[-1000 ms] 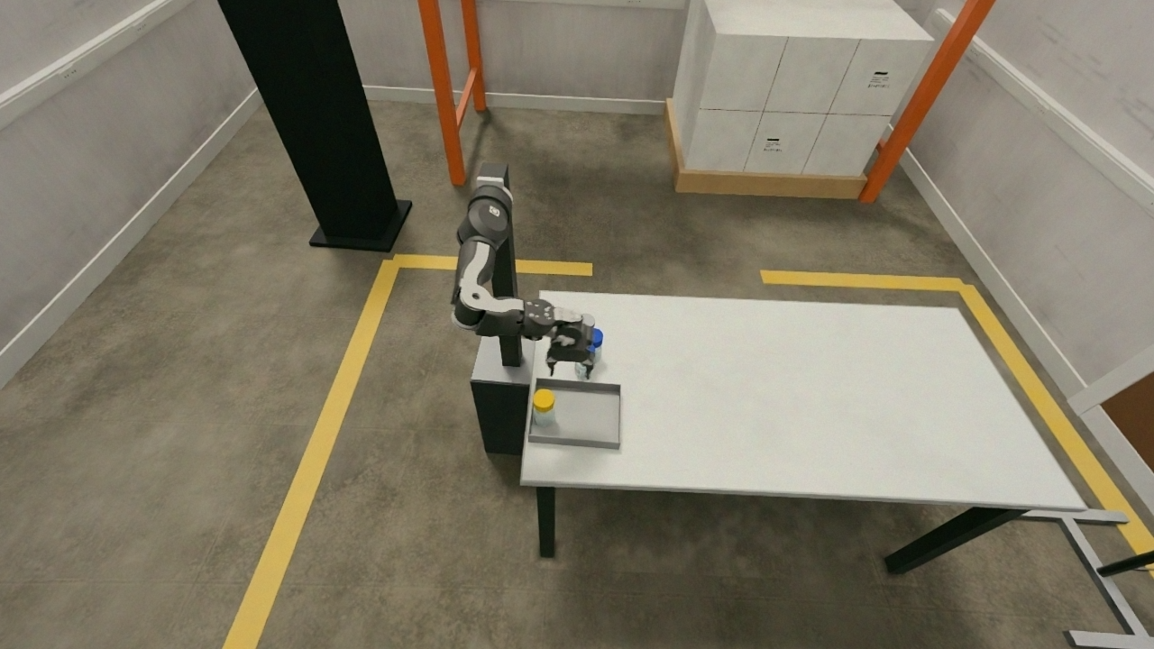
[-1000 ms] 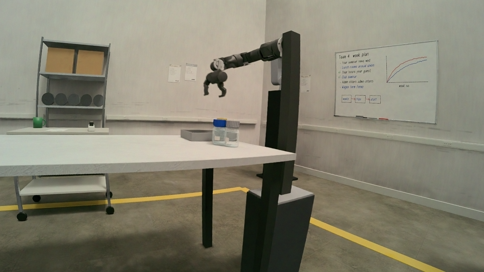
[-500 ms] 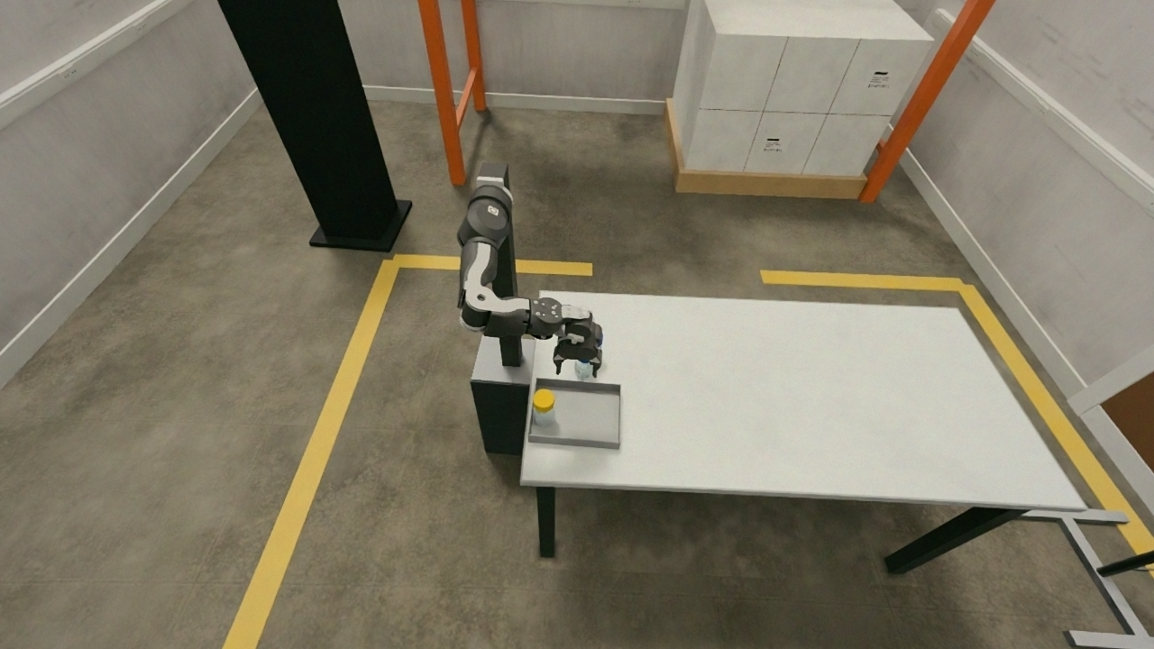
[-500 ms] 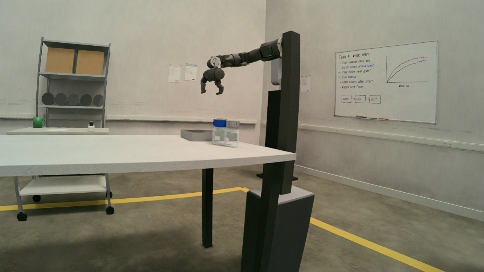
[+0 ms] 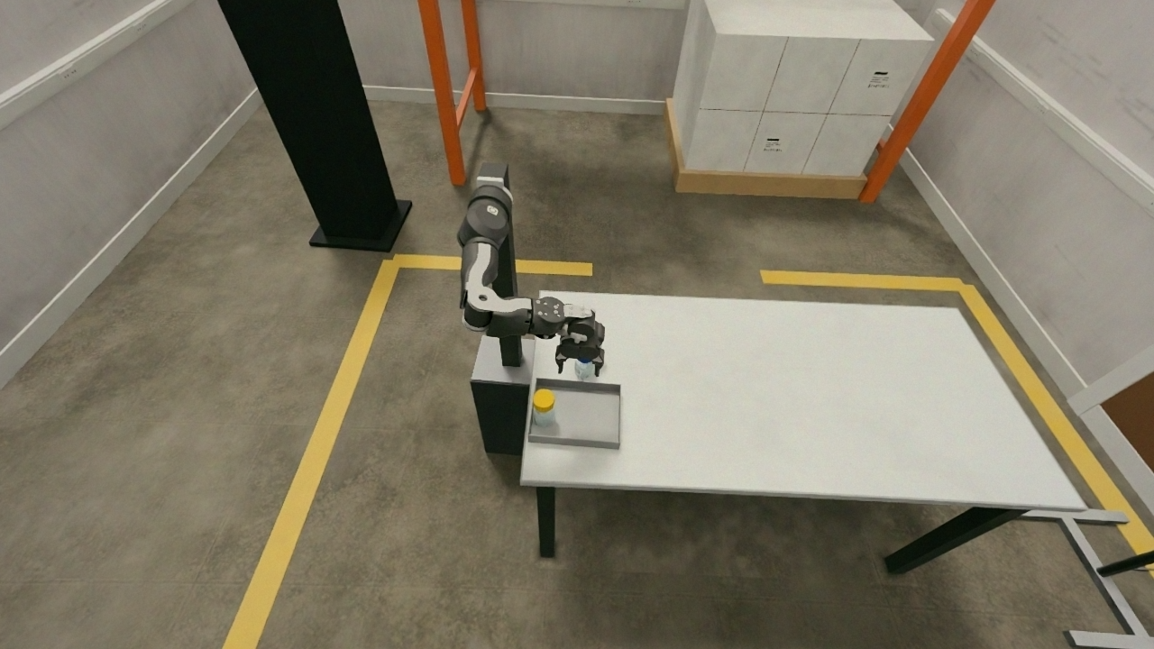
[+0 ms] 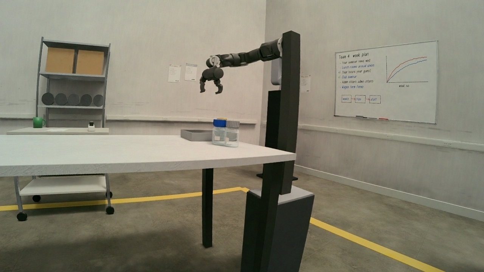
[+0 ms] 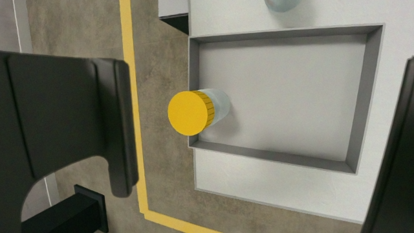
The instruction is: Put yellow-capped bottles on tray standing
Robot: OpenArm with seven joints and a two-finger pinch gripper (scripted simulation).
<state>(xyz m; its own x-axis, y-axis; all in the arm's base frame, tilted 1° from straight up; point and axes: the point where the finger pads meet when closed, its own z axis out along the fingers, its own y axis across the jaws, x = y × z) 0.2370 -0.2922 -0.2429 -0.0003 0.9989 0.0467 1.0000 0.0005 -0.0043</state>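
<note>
A clear bottle with a yellow cap [image 5: 544, 406] [image 7: 191, 112] stands upright in the left near corner of the grey tray [image 5: 592, 419] [image 6: 194, 134] [image 7: 359, 97]. Two blue-capped bottles [image 6: 219, 132] and a grey-capped bottle [image 6: 232, 132] stand on the white table [image 5: 807, 387] [image 6: 101, 149] just behind the tray. My gripper [image 5: 578, 367] [image 6: 210, 89] [image 7: 228, 142] is open and empty. It hangs high above the table, over the tray's far edge and those bottles. In the top view it hides their caps.
The arm's dark pedestal [image 5: 499, 403] [image 6: 277, 220] stands at the table's left end. The tray lies close to the table's left edge. A shelf cart [image 6: 72, 101] stands by the far wall.
</note>
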